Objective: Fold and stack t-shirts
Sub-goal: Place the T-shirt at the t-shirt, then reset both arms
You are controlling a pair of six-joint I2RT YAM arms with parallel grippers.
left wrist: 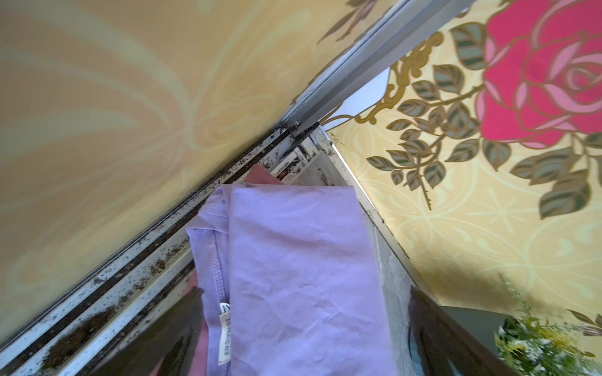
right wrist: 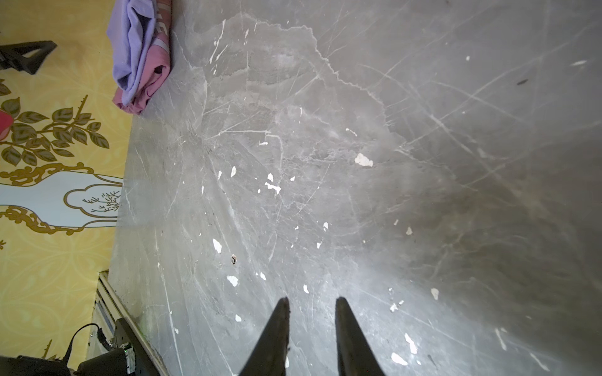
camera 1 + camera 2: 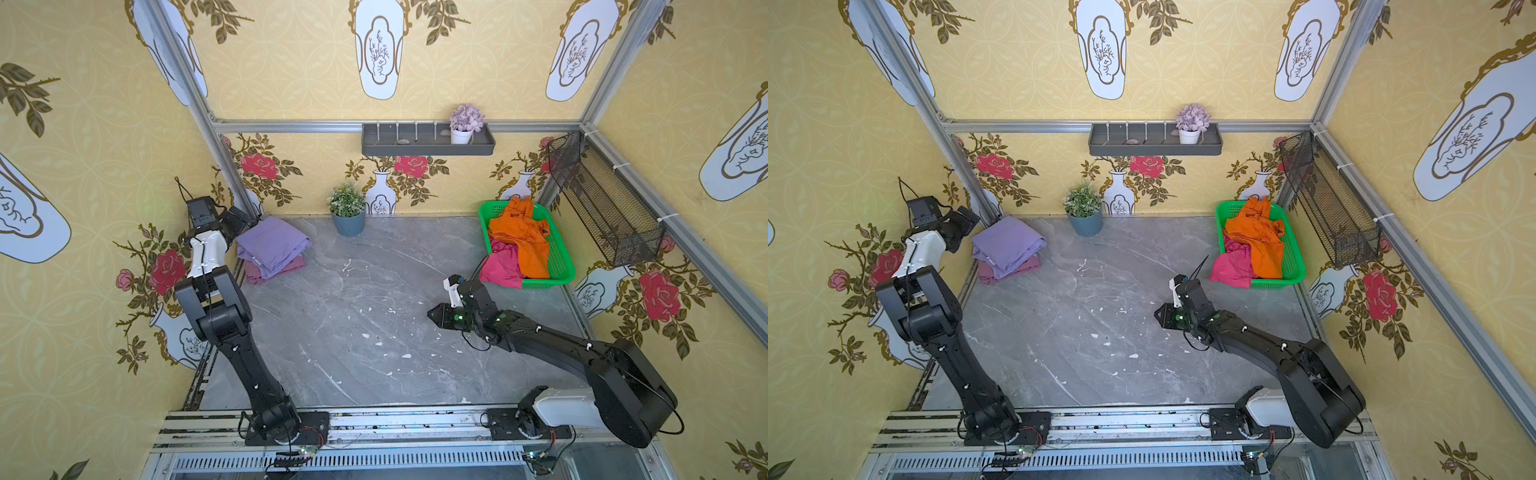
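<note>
Now left pincer [image 1: 305,293], spread wide over the far-left folded lavender cotton t-shirt [image 3: 274,245] atop the mauve t-shirt [image 3: 286,267], should lift straight up; right pincer [image 2: 312,301] slightly parted, empty.

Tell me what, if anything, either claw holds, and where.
Nothing is held. The left claw is open at the folded lavender shirt; the right claw is empty above the table.

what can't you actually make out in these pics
- mauve shirt: in both top views mostly buried under the lavender shirt, print unreadable.
- magenta shirt: in both top views partly under the orange shirt in the green basket.
- small grey thing on the shelf: in both top views too small to name.
</note>
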